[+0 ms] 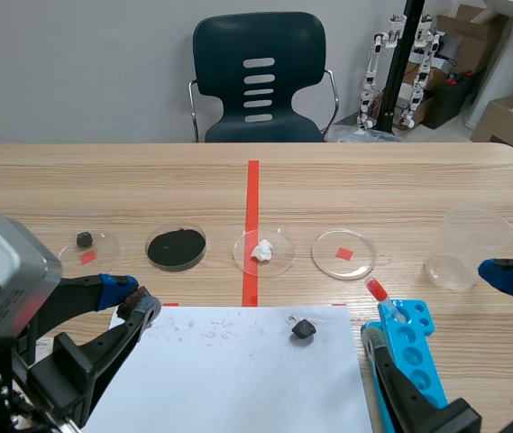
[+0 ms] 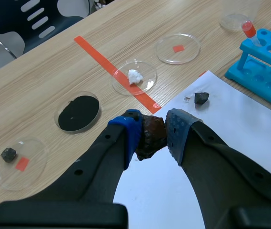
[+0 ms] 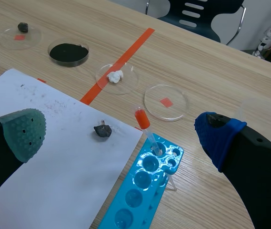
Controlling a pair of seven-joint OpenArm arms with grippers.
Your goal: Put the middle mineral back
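Inspecting left gripper (image 2: 152,134) first: found both dotted pads pinched onto a dark reddish-brown rough mineral lump (image 2: 149,140), at the far left corner of a white paper sheet (image 2: 240,114). Lump clears the surface. Checked against scene view: same gripper at that corner, lump barely visible between the fingertips.

Noted right gripper (image 3: 120,134) with fingers spread wide, one grey-green pad and one blue, gripping nothing, positioned over the sheet's right edge and a bright blue plastic test-tube rack (image 3: 145,186). Recorded one clear tube with red cap (image 3: 142,119) standing tilted in the rack's far end. Logged a small dark grey stone (image 3: 103,130) lying on the sheet, apart from both grippers.

Counted four clear round petri dishes in a row beyond the sheet on a light wooden table (image 1: 373,189):
- leftmost dish (image 1: 89,248), with a small black stone and a red tape square
- second dish (image 1: 176,247), filled with black powder
- third dish (image 1: 264,252), with a white lump, set on the long orange-red tape line
- fourth dish (image 1: 343,253), with a red tape square inside

Noted a clear plastic cup (image 1: 468,248) right of the row and a dark teal chair (image 1: 258,77) behind the table.
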